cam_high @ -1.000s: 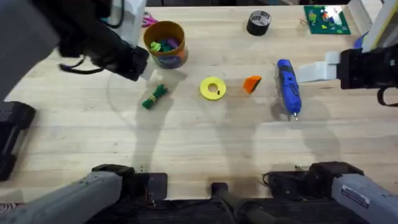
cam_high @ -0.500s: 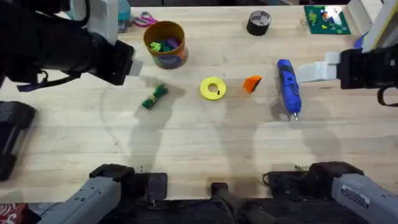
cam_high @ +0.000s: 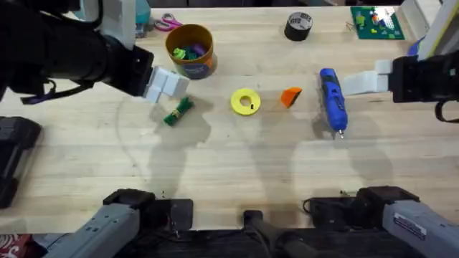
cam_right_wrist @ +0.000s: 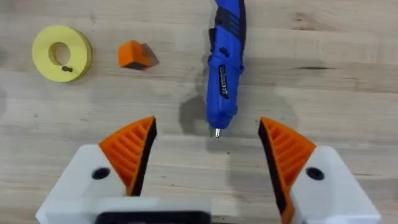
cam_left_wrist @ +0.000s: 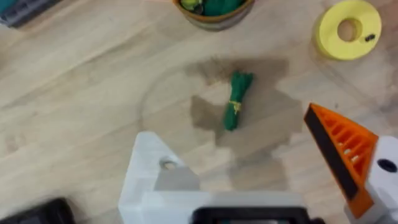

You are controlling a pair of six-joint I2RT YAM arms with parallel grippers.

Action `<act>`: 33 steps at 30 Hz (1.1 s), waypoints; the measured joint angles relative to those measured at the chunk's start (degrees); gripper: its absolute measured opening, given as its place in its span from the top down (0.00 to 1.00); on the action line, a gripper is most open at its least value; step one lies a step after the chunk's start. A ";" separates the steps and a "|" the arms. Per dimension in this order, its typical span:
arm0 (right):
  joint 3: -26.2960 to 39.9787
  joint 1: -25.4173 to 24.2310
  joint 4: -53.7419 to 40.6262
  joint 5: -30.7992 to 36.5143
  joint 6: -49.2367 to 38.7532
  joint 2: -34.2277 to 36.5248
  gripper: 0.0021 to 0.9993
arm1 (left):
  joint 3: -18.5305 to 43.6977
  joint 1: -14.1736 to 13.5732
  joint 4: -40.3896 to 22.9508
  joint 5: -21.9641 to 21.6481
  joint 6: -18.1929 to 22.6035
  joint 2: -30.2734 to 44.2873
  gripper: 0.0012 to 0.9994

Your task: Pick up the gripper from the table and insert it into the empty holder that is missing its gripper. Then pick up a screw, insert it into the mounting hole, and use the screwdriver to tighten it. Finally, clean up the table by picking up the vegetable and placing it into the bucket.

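Across the pale wooden table (cam_high: pixel 237 172), the task's parts are lying spread and untouched. One loose orange gripper tip (cam_high: pixel 290 96) is sitting just right of one yellow ring (cam_high: pixel 245 101), well apart from either arm. One blue screwdriver (cam_high: pixel 332 101) is lying further right, metal tip pointing toward the arm bases. One green toy vegetable (cam_high: pixel 178 112) is resting below one orange bucket (cam_high: pixel 191 50), which is already holding small coloured pieces. One black tape roll (cam_high: pixel 298 26) is sitting at the far edge.

Left gripper (cam_left_wrist: pixel 261 165) is hovering above the vegetable, jaws spread, grasping nothing. One finger is wearing its orange ribbed pad (cam_left_wrist: pixel 339 149); the other is showing a bare white holder (cam_left_wrist: pixel 155 180) with an exposed mounting hole, likely the empty seat awaiting the loose tip.

Right gripper (cam_right_wrist: pixel 208 149) is hanging over the screwdriver, jaws released wide, both orange pads fitted. It is probably positioned there as the arm able to fetch the tip, since the tip is lying on its side of the ring.

Screws: one tiny dark speck is sitting on the yellow ring; whether it is a screw I cannot tell.
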 joint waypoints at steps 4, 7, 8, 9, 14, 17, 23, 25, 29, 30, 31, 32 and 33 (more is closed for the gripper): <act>0.00 0.00 0.00 0.00 0.00 0.00 0.00 | 0.00 0.00 4.45 0.02 0.00 0.00 0.01; 0.00 0.00 0.00 0.00 0.00 0.00 0.00 | 0.00 0.00 8.87 0.35 0.00 0.00 0.01; 0.00 0.00 0.01 0.00 0.00 0.00 0.00 | 0.00 0.00 10.51 0.57 0.00 0.00 0.01; 0.00 0.00 0.00 0.00 0.00 0.00 0.00 | 0.00 0.00 12.10 0.78 0.00 0.00 0.01; 0.00 0.00 0.00 0.00 -0.01 0.00 0.00 | 0.00 0.00 20.90 1.24 0.01 -0.12 0.01; 0.00 0.00 0.00 0.00 0.00 0.00 0.00 | 0.00 0.00 25.52 1.20 0.02 -0.66 0.01; 0.00 0.00 0.00 0.00 -0.02 0.00 0.00 | 0.00 0.00 30.87 1.11 -1.57 -1.22 0.01; 0.00 0.00 0.00 0.00 0.00 0.00 0.00 | 0.00 0.00 32.75 1.07 -2.56 -1.07 0.01; 0.00 0.00 0.00 0.00 -0.02 0.00 0.00 | 0.00 0.00 34.38 0.54 -3.68 -0.24 0.01; 0.00 0.00 0.00 0.00 -0.01 0.00 0.00 | 0.00 0.00 34.40 0.31 -3.85 -0.03 0.01; 0.00 0.00 0.00 0.00 -0.01 0.00 0.00 | 0.00 0.00 34.41 -0.47 -4.07 0.58 0.01; 0.00 0.00 0.00 0.00 -0.01 0.00 0.00 | 0.00 0.00 34.43 -0.64 -4.10 0.66 0.01; 0.00 0.00 0.00 0.00 0.00 0.00 0.00 | 0.00 0.00 34.42 -0.81 -4.11 0.66 0.01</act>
